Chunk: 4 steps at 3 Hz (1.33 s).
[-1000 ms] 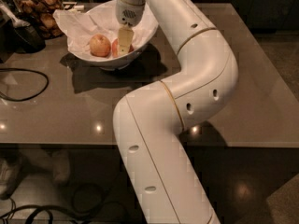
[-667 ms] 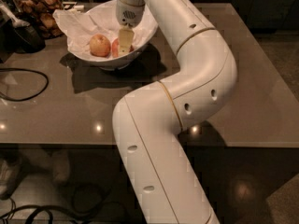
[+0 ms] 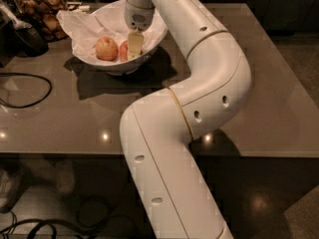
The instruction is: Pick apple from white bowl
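The white bowl [image 3: 149,48], lined with crumpled white paper, stands at the table's far left. Two apples lie in it. The paler yellowish apple [image 3: 106,48] is on the left. The red apple [image 3: 123,50] is right of it and partly hidden by my gripper. My gripper [image 3: 133,46] reaches down into the bowl from above and sits right in front of the red apple.
My white arm [image 3: 199,88] bends across the middle of the grey table [image 3: 269,83]. A black cable [image 3: 30,88] loops on the table's left. A dark container with brown snacks [image 3: 42,11] stands at the far left corner.
Hardly anything has changed. My gripper stays down in the bowl at the red apple, and both apples lie where they were.
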Tool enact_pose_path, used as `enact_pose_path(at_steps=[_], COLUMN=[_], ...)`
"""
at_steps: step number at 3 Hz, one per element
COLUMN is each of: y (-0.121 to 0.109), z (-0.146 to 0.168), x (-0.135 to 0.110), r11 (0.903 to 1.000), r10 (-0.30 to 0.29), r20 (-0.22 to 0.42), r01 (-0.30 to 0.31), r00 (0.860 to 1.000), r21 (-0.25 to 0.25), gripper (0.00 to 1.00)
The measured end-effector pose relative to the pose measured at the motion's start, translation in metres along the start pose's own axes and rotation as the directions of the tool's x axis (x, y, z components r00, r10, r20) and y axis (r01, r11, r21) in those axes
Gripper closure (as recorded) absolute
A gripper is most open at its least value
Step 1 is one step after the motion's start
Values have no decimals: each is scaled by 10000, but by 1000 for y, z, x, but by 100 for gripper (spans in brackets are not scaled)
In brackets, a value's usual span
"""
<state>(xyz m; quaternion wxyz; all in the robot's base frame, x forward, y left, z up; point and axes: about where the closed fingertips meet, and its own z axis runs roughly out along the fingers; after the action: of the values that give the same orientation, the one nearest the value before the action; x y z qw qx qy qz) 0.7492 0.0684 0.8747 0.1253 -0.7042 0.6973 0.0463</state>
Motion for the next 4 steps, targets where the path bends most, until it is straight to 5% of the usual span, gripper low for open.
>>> enact_pose_path(at_steps=[1, 4], y=[0, 2], z=[3, 1], x=[1, -3], r11=[10000, 9997], r10=[-25, -239], r20=[-53, 148], r01=[25, 240], r00=[10000, 9996], r21=[-45, -93], gripper=[31, 95])
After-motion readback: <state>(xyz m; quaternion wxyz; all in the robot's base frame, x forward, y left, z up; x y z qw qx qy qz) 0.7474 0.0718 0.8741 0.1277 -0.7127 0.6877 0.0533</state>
